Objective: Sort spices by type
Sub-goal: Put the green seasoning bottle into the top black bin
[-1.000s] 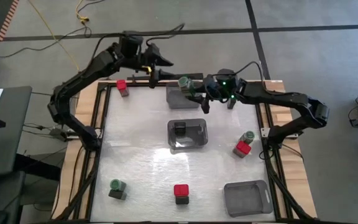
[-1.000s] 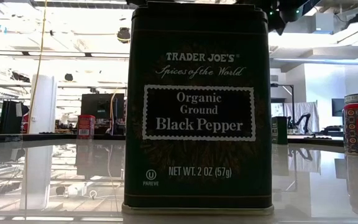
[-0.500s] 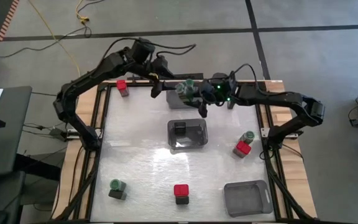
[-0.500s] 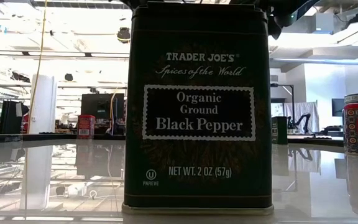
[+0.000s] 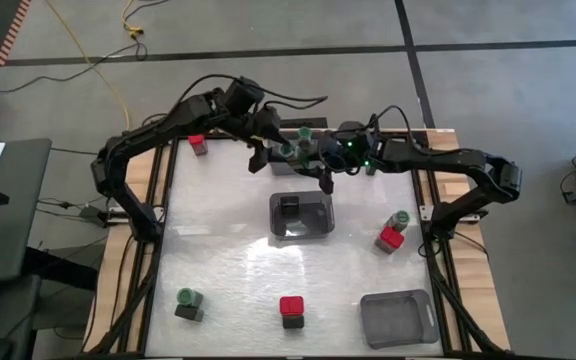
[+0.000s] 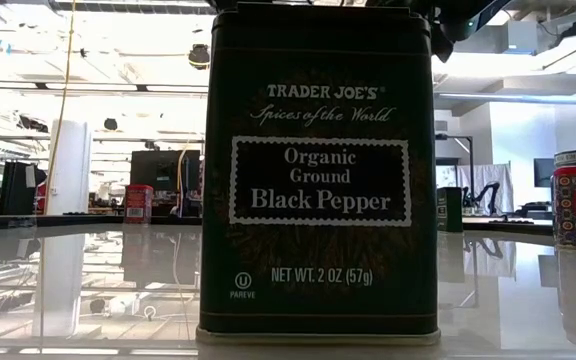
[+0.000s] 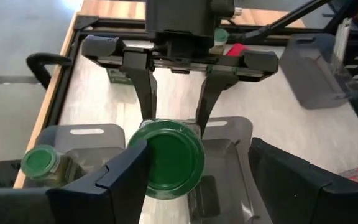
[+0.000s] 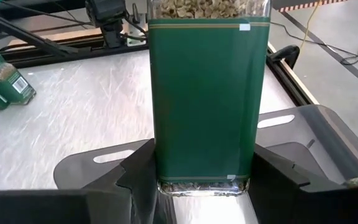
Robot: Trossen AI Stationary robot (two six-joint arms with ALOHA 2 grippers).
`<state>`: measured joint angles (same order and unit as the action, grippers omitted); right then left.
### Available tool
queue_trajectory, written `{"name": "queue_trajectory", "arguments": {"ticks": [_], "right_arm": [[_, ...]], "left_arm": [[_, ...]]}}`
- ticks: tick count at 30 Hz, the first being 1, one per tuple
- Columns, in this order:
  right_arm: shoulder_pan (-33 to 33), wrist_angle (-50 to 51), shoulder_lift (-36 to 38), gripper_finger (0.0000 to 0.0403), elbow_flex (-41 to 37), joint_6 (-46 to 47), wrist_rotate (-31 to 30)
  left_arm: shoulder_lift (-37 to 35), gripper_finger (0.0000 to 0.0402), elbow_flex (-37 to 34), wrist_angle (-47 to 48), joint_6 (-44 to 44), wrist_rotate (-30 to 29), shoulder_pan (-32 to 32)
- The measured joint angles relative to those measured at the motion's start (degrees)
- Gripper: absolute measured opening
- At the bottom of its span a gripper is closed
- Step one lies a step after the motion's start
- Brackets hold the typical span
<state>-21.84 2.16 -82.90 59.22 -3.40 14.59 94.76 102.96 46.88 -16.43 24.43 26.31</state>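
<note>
A green-capped spice jar [image 7: 166, 158] with a green label [image 8: 207, 93] is lifted over the far grey bin [image 7: 229, 134], its cap facing the left arm. My right gripper [image 5: 320, 160] is shut on it. My left gripper [image 7: 197, 180] is open by the far bin [image 5: 268, 150]; its fingers stand on either side of the cap, one close to its rim, and I cannot tell if that finger touches it. A second green-capped jar [image 7: 42, 163] rests in that bin. A black-topped jar [image 5: 289, 207] sits in the middle bin [image 5: 318, 228]. My right gripper pinches the green-capped jar between its two fingers [image 7: 146, 93], on the body behind the cap, with the base end [image 8: 204, 182] between the fingers. The fingers lie along the jar, coming from the table's right. The jar is lifted clear above the far bin.
Red-capped jars stand at the far left [image 5: 197, 140], near middle [image 5: 291, 310] and right [image 5: 389, 238], with green-capped ones at near left [image 5: 189, 300] and right [image 5: 400, 218]. A third bin [image 5: 398, 318] lies near right. A black pepper tin [image 6: 318, 170] fills the low view.
My left gripper has swung from the far edge toward the table's right and near side, up to the held jar's cap. My right gripper, still shut on the jar, has carried it a little toward the table's near side, meeting the left gripper.
</note>
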Motion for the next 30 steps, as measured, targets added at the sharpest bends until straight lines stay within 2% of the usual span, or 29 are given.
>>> {"name": "queue_trajectory", "arguments": {"ticks": [12,30], "right_arm": [[0.6,3.4,0.0,0.0221,0.0,-0.3,0.3],[1.2,1.6,0.3,0.0221,0.1,-0.3,0.5]], "left_arm": [[1.0,0.0258,0.2,-0.5,1.3,-2.9,-1.2],[1.0,0.0258,-0.9,1.7,2.0,-2.9,-1.2]]}}
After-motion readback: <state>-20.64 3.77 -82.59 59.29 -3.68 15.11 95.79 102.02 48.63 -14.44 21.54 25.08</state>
